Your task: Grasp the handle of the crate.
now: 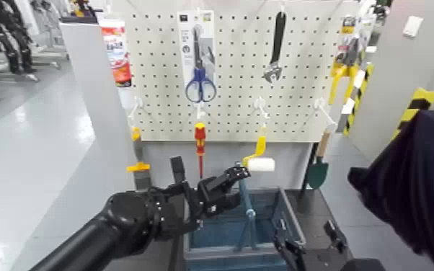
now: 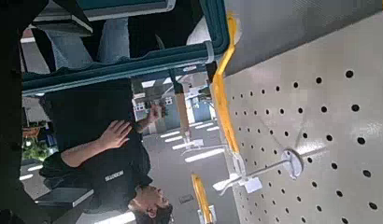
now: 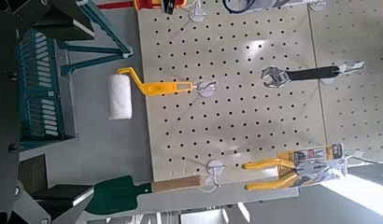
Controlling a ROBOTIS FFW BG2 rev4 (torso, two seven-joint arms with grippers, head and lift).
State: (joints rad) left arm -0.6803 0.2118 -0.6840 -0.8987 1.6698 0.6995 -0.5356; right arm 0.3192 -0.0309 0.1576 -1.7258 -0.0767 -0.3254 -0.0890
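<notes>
Left pincer (image 1: 236, 175), black fingers spread, hovers at the thin teal-blue handle (image 1: 248, 209) arched over the grey-rimmed plastic crate (image 1: 293, 220); right pincer (image 1: 308, 243) waits open at 5 o'clock.

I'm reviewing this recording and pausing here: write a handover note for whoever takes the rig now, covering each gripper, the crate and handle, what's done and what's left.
Left gripper: raised in front of the pegboard, over the rear left of the crate, fingers open, right beside the top of the handle but not closed on it.
Right gripper: low at the crate's near right corner, fingers open, holding nothing.
Crate: on the table below the pegboard, with the teal handle swung upright.
Done: left arm has reached the handle.
Left: close the fingers around the bar and confirm the grip.
</notes>
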